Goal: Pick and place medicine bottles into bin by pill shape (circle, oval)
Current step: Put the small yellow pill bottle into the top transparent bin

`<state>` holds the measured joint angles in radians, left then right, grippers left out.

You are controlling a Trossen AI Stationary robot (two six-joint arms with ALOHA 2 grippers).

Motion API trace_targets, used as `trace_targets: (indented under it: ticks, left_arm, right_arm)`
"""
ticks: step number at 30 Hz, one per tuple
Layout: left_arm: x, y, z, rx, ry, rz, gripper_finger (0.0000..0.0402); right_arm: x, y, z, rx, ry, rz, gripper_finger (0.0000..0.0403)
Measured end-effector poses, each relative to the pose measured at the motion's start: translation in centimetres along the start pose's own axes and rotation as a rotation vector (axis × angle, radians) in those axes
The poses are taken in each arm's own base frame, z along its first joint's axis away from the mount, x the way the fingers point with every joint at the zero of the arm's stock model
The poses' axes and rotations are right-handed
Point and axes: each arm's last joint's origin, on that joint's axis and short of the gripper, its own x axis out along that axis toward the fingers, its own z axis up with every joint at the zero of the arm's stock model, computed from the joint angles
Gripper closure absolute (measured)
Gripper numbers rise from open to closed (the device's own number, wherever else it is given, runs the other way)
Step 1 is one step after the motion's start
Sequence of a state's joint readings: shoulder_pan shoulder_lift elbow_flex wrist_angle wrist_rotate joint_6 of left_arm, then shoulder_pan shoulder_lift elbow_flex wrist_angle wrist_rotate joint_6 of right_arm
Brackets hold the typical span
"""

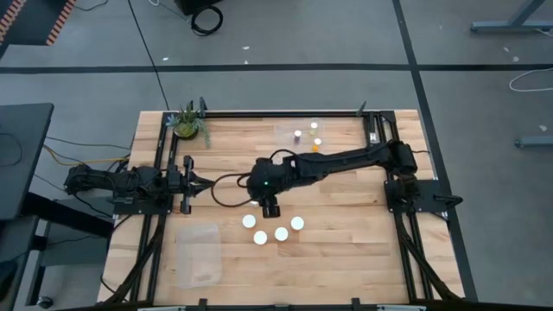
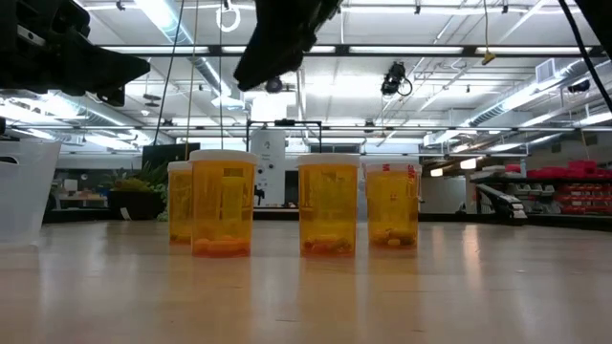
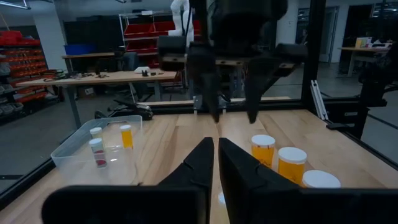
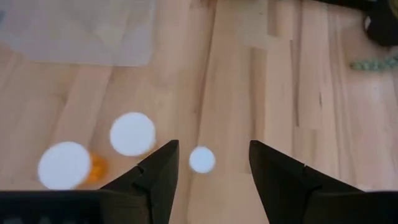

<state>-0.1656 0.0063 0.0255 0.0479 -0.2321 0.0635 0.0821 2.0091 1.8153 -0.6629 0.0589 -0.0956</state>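
Light wooden slatted table [image 1: 346,250] is carrying four white-capped orange medicine bottles [image 1: 273,228]. Clear plastic bin [image 1: 197,253] is sitting just beside them; another clear bin [image 1: 304,135] and green potted plant [image 1: 187,123] are standing well apart.

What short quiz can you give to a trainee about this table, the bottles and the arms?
1. True or false: the right arm's jaws stand open close to the wide white-capped bottles.
2. How many narrow bottles lie in the clear bin near the plant? A) two B) three C) five
3. How many wide white-capped bottles stand on the table, outside any bin?
Key: 1 true; 2 B; 3 four.
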Motion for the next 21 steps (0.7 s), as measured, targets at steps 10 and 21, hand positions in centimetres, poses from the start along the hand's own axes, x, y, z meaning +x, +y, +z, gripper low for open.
trace_targets:
  ticks: [10, 21]
  left_arm:
    - [0.0, 0.0, 0.0, 0.0, 0.0, 0.0, 0.0371]
    - [0.0, 0.0, 0.0, 0.0, 0.001, -0.001, 0.0373]
  right_arm:
    - [2.8, -0.2, 2.9, -0.075, 0.029, 0.006, 0.0201]
    - [6.3, 0.2, 1.1, -0.168, 0.161, 0.043, 0.0197]
